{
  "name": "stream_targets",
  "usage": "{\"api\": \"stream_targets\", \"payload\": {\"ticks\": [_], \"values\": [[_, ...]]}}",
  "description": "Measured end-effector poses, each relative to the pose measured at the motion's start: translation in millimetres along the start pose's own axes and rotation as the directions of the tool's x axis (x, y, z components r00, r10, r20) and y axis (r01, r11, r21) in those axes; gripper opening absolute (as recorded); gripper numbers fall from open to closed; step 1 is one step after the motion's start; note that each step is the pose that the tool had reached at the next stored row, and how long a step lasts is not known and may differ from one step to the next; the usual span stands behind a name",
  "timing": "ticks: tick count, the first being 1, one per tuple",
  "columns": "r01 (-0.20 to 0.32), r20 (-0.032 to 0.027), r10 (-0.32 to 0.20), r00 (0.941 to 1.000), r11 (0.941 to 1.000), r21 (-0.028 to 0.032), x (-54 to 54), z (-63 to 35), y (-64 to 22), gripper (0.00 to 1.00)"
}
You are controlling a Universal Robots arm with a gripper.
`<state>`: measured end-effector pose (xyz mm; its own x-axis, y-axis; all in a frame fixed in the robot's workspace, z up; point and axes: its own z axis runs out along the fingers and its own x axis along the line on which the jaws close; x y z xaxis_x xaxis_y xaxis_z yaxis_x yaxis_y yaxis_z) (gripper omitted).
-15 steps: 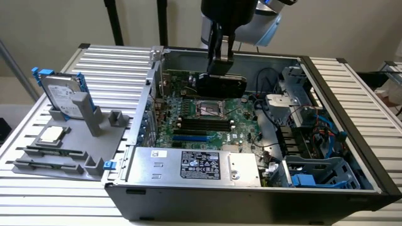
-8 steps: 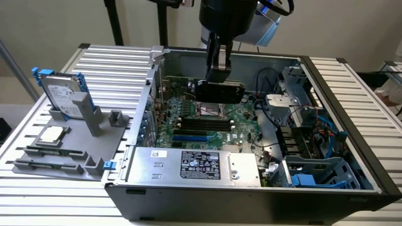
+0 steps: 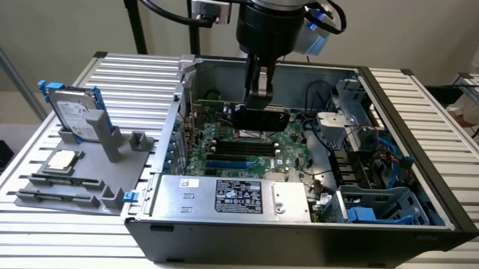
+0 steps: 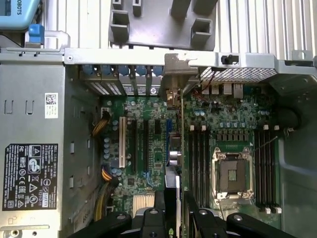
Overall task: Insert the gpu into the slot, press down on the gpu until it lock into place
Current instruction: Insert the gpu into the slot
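My gripper reaches down into the open computer case and is shut on the gpu, a flat black card held upright above the motherboard. The slot, a bright-blue strip, lies lower on the board near the power supply, apart from the card. In the wrist view the gpu appears edge-on between my fingers, its silver bracket at the case's rear wall. In that view a short blue piece of the slot peeks out beside the card's edge; the card and my fingers hide the remainder.
A silver power-supply box with a white label sits along the case's near wall. Black memory slots and the square processor socket flank the card. Cables and a drive cage crowd the exterior view's right. A hard drive stands outside on a grey rack.
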<state>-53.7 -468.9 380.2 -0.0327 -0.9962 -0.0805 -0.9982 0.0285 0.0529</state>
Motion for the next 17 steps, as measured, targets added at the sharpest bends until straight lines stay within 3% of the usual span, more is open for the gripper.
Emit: {"api": "stream_targets", "payload": {"ticks": [17], "values": [[-0.029, 0.0014, 0.029, 0.9996, 0.9996, 0.0023, 7.8, 30.4, -0.6, 0.26]]}}
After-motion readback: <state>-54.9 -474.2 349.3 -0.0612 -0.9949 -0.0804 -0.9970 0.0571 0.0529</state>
